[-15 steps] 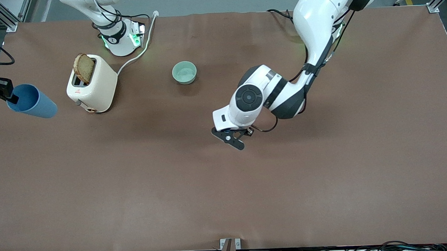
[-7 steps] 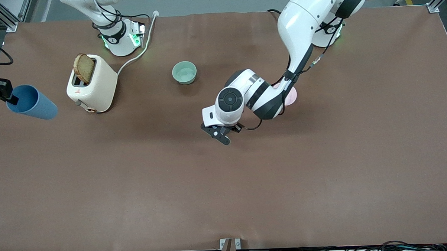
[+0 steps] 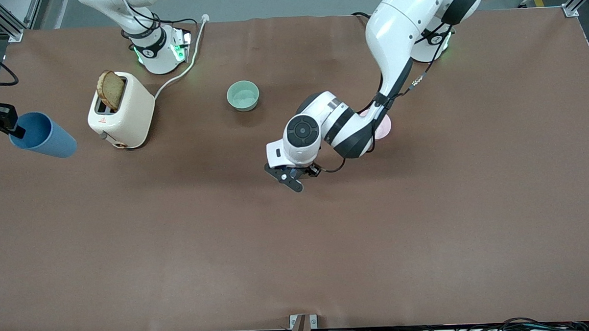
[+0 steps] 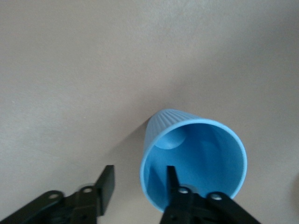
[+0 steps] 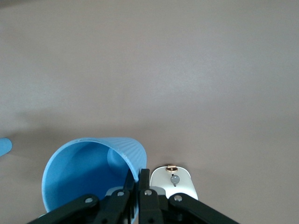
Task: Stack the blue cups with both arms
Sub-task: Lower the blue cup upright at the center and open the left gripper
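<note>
Over the last second the left arm (image 3: 393, 49) has swung toward the right arm's end of the tabletop (image 3: 424, 239), carrying the left gripper (image 3: 291, 178) with it; most of that shift came in the first half. The pink bowl (image 3: 384, 128) is now partly uncovered beside the arm. In the final half second, almost no movement

Even, bright lighting; soft shadows, slightly blurry wrist views.
</note>
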Tool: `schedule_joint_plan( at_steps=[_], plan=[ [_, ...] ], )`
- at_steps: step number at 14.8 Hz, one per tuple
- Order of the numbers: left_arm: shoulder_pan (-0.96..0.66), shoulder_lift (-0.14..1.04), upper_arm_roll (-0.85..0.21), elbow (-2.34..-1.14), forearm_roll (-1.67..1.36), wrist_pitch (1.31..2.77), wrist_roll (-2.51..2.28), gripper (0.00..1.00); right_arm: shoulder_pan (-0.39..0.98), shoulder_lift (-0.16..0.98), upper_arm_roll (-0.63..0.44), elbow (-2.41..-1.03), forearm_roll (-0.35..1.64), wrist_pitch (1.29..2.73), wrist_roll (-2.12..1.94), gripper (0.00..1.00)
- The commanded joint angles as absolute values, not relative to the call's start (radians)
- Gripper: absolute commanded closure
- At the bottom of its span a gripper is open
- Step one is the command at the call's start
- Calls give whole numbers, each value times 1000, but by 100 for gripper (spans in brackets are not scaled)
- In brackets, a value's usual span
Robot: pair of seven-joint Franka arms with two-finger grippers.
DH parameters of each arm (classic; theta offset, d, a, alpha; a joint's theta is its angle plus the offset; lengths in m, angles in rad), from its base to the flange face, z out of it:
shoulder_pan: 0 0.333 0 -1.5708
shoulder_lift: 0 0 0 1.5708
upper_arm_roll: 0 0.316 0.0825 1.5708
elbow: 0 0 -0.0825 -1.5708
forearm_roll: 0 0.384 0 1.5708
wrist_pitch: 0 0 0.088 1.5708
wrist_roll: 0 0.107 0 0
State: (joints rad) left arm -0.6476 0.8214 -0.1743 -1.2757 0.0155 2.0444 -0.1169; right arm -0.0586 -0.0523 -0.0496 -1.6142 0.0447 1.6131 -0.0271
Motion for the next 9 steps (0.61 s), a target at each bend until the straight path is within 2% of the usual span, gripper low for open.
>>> schedule_joint_plan(
  at_steps=[1, 4, 6, 9],
  plan=[
    [-657, 772, -164, -1267, 41, 2023, -118, 0, -45, -66, -48, -1624, 80, 1621, -9, 98],
    [-635, 694, -166, -1267, 32, 1996, -121, 0, 11, -64, -48, -1626, 116, 1629, -8, 98],
    [-554, 629, -173, -1267, 22, 1936, -120, 0, 47, -58, -48, -1637, 146, 1675, 17, 98],
    [-407, 540, -170, -1269, 2, 1921, -120, 0, 132, -22, -48, -1641, 164, 1735, 151, 98]
  ],
)
